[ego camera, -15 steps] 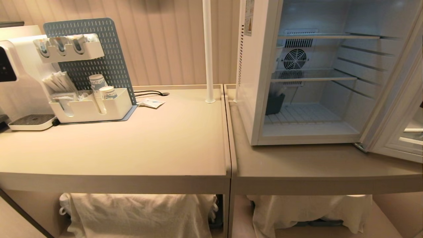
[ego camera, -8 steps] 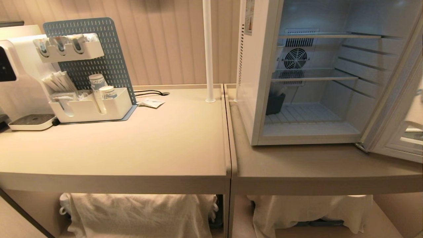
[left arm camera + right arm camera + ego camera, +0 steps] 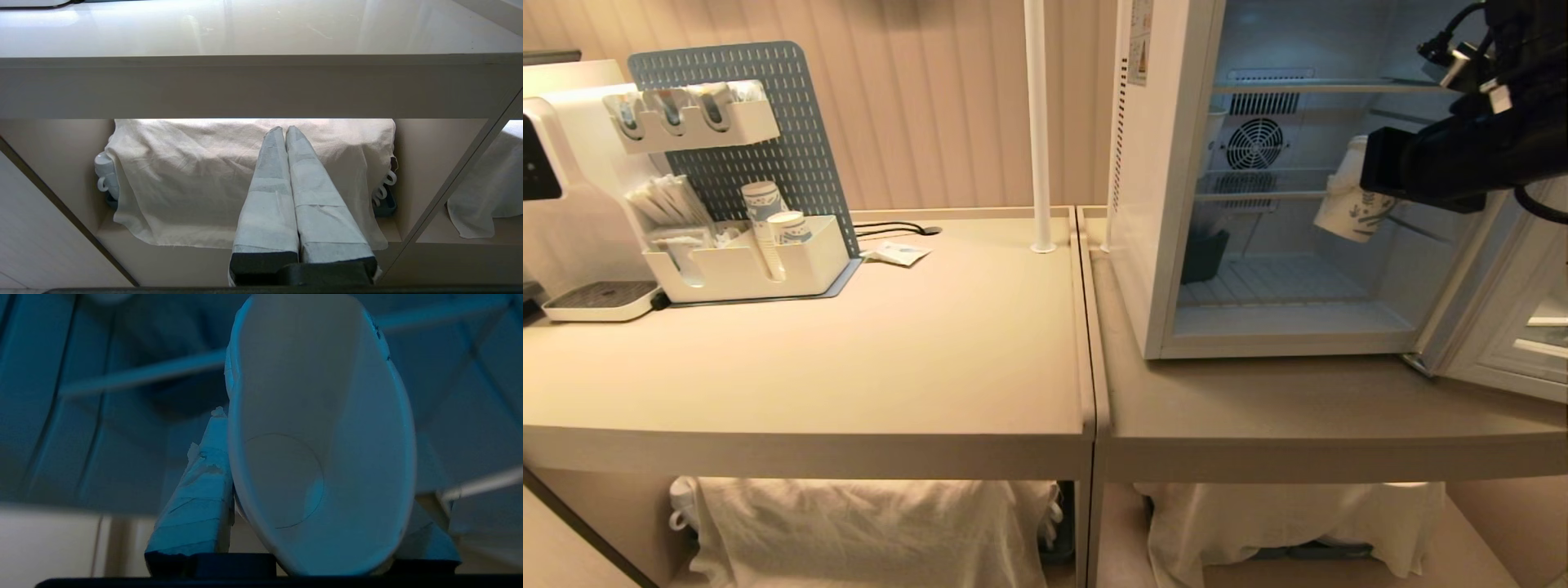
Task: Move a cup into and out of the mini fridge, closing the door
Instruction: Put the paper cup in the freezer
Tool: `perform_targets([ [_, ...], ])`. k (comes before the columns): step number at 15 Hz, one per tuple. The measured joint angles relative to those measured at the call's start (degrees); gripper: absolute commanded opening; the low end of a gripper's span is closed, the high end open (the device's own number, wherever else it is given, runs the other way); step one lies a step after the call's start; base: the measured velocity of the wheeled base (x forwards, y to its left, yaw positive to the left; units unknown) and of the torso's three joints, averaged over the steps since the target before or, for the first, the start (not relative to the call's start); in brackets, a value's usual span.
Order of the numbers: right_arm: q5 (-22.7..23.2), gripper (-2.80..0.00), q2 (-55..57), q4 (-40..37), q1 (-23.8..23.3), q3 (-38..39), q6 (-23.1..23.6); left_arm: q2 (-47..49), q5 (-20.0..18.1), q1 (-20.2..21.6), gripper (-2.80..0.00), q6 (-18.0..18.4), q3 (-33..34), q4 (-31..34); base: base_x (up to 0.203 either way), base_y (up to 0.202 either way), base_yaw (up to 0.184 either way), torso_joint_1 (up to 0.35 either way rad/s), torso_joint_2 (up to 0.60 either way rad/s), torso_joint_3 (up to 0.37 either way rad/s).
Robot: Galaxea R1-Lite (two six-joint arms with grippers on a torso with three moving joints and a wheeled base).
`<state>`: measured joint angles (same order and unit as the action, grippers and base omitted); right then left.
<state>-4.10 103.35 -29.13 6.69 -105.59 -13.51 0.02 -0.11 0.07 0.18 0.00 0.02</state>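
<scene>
- The right gripper (image 3: pixel 1364 192) is up in front of the open fridge (image 3: pixel 1160 188). Its jaws are about half open and squeezed on the cup (image 3: pixel 1349 204).
- The cup is in the air, mostly upright with a slight tilt, at the mouth of the fridge near the middle shelf (image 3: pixel 1290 194). It is not set down yet.
- The door (image 3: pixel 1515 269) hangs open on the right side.
- To do this step well, I think the cup should be straightened so its bottom faces straight down before it goes in. Then it can stand flat on a shelf.
- The arm should go in slowly so the cup does not bump the shelf edge.
- The jaws should let go only when the cup rests on something.
- The left gripper (image 3: pixel 284 134) is parked low, under the surface (image 3: pixel 849 343), with its jaws shut and holding nothing.
- A sticker (image 3: pixel 1138 41) sits on the side of the fridge. Its words are too small to read.
- The cup has a blue print, but I see no words on it.
</scene>
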Motion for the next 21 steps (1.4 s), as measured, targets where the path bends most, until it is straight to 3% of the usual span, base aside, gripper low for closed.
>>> perform_targets([
  [3,-2.7,-2.8,4.4,12.3,-0.5,-0.1,3.0,0.0,0.0,0.0,-2.8,0.0,0.0,0.0,0.0,0.0,0.0,0.0,0.0,0.0],
  [6,-3.3,-2.8,6.8,15.6,-0.5,-1.4,3.4,0.0,0.0,0.0,-2.8,0.0,0.0,0.0,0.0,0.0,0.0,0.0,0.0,0.0],
  [8,-3.7,-2.8,7.6,18.1,-0.5,-1.3,6.7,0.0,0.0,0.0,-2.8,0.0,0.0,0.0,0.0,0.0,0.0,0.0,0.0,0.0],
  [21,-3.9,-2.8,2.6,19.1,0.0,2.3,12.5,0.0,0.0,0.0,-2.8,0.0,0.0,0.0,0.0,0.0,0.0,0.0,0.0,0.0],
])
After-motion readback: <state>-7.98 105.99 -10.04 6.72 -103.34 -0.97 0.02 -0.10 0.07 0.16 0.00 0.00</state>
